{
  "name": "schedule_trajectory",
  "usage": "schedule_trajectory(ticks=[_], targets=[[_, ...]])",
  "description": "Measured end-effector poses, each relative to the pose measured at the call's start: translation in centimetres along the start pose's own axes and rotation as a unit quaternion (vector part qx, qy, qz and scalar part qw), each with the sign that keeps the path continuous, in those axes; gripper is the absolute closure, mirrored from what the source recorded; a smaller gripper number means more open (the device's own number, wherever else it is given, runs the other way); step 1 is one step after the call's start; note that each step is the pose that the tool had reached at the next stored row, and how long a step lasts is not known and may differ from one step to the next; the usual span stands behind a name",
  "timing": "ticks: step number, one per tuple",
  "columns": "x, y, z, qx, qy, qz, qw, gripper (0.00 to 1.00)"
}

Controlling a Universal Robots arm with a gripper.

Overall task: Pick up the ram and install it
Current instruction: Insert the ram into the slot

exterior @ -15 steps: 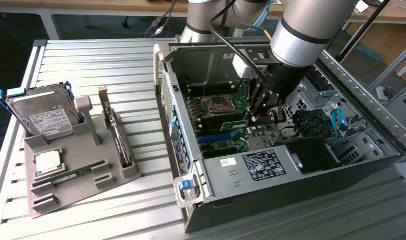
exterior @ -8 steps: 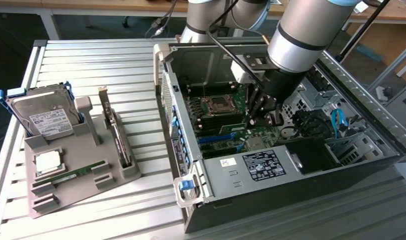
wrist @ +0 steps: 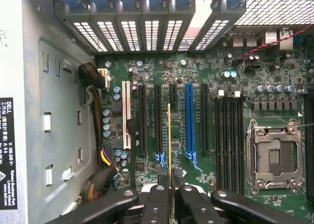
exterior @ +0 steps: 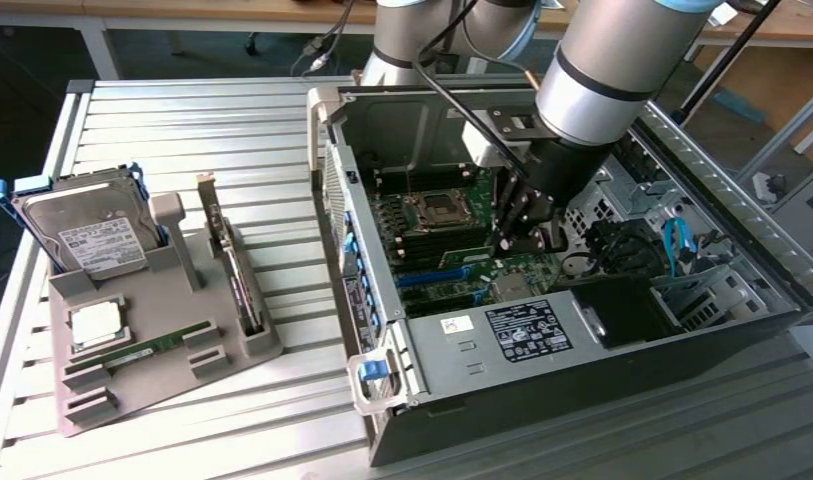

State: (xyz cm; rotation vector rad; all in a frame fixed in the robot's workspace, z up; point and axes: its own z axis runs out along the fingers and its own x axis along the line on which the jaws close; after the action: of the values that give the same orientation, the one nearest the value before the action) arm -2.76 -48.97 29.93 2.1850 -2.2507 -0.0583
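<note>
We are gripping the long, thin green ram stick (wrist: 169, 136) edge-on, the black gripper (wrist: 170, 193) closed on it, apparently squarely. We are judging it needs aligning parallel over the black memory slots (wrist: 229, 140) just beside the fingers.

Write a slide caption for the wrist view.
Black gripper holds the narrow green ram stick edge-on over the green motherboard and its long slots.
</note>
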Motion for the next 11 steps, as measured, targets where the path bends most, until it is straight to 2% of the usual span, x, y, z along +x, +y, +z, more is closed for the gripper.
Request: schedule_trajectory(ticks=[3,8,11], targets=[[-0.1,0.0,0.01,0.0,-0.0001,0.0,1.0,0.87],[-1.2,0.03,0.11,0.0,-0.0004,0.0,1.0,0.87],[-1.5,0.04,0.16,-0.0001,-0.0013,0.0,1.0,0.87]])
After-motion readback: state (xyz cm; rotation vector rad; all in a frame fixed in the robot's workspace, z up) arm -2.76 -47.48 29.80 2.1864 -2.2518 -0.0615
